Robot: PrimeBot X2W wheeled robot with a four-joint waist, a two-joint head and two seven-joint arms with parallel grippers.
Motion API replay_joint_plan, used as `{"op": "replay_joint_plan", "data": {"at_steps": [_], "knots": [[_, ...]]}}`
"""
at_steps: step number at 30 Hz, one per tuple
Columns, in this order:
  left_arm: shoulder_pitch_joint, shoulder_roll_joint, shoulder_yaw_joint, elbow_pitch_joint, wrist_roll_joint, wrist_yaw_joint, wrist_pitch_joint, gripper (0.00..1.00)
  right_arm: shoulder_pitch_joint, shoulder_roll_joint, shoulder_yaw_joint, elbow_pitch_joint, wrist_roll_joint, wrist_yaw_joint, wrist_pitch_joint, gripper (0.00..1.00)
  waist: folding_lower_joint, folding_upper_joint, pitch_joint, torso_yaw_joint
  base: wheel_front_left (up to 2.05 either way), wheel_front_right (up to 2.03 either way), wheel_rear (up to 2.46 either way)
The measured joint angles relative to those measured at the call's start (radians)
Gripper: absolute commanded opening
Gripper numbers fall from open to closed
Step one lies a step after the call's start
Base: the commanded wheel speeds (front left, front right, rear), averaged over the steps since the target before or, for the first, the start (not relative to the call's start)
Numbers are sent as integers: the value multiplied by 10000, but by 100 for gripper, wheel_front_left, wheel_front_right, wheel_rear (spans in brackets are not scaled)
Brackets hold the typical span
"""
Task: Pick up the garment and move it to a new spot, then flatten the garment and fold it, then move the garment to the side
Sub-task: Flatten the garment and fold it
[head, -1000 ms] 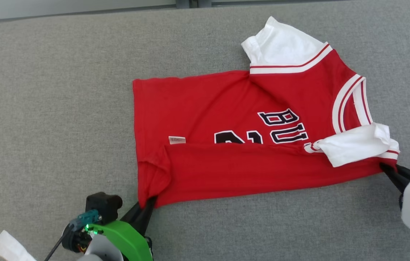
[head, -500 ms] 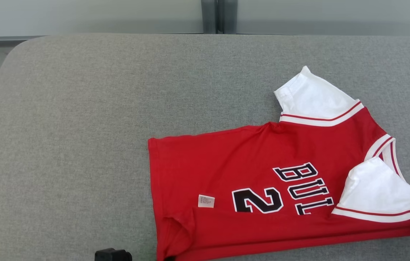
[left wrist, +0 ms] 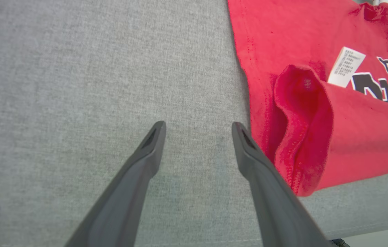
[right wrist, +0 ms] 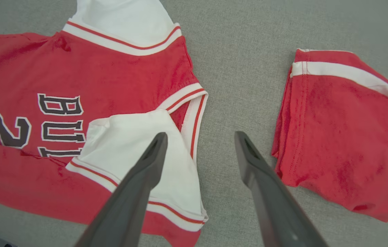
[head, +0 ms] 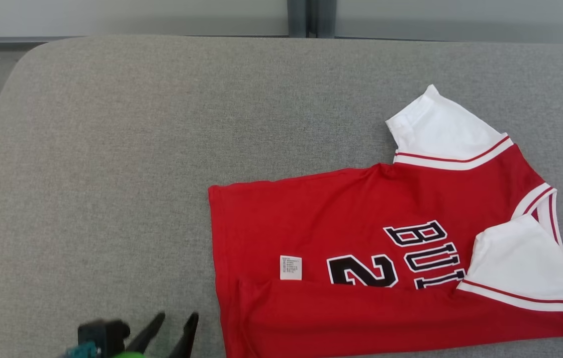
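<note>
The garment [head: 361, 219] is a red jersey with white sleeves and dark lettering, lying flat on the grey padded table [head: 102, 149] at centre right. Its near long edge is folded up over the front, and a white label [head: 290, 267] shows just above the fold. My left gripper [head: 178, 318] stands open just left of the hem corner, holding nothing; in the left wrist view my left gripper [left wrist: 198, 128] is beside the garment [left wrist: 303, 113]. My right gripper [right wrist: 201, 137] is open above the collar end of the garment [right wrist: 87, 79], over the white sleeve.
A second red piece with a white stripe [right wrist: 338, 133] lies folded on the table to the right of the jersey's collar. The table's rounded far-left corner [head: 23, 54] meets a pale wall behind. Bare grey surface spreads to the left of the jersey.
Both grippers have let go of the jersey's near edge and opened, and the left has drawn away to the left. The near strip now lies folded over the front. The head camera has shifted.
</note>
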Motion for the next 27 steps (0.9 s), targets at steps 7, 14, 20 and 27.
{"op": "replay_joint_plan", "data": {"at_steps": [7, 14, 20, 27], "knots": [[-3448, -537, -194, -42, 1225, -311, 1160, 100, -3795, -811, 1710, 470, -761, 0, 813, 100, 0, 0, 890, 239, 0, 0, 0], [-6006, -1923, -961, 1885, 2067, -974, 2255, 100, -7633, -138, 4341, 3037, -1848, 0, 878, 100, 1, 0, 1783, 1009, 0, 0, 0], [-6689, -2462, -1371, 2556, 2100, -1678, 2665, 100, -9024, 161, 5634, 4840, -2224, 2, 462, 100, 1, 0, 2236, 1659, 0, 0, 0], [-6954, -2750, -1480, 3214, 1994, -2079, 2738, 100, -9693, -121, 6372, 5797, -2176, 2, 196, 100, 1, 0, 2587, 1941, 0, 0, 0]]}}
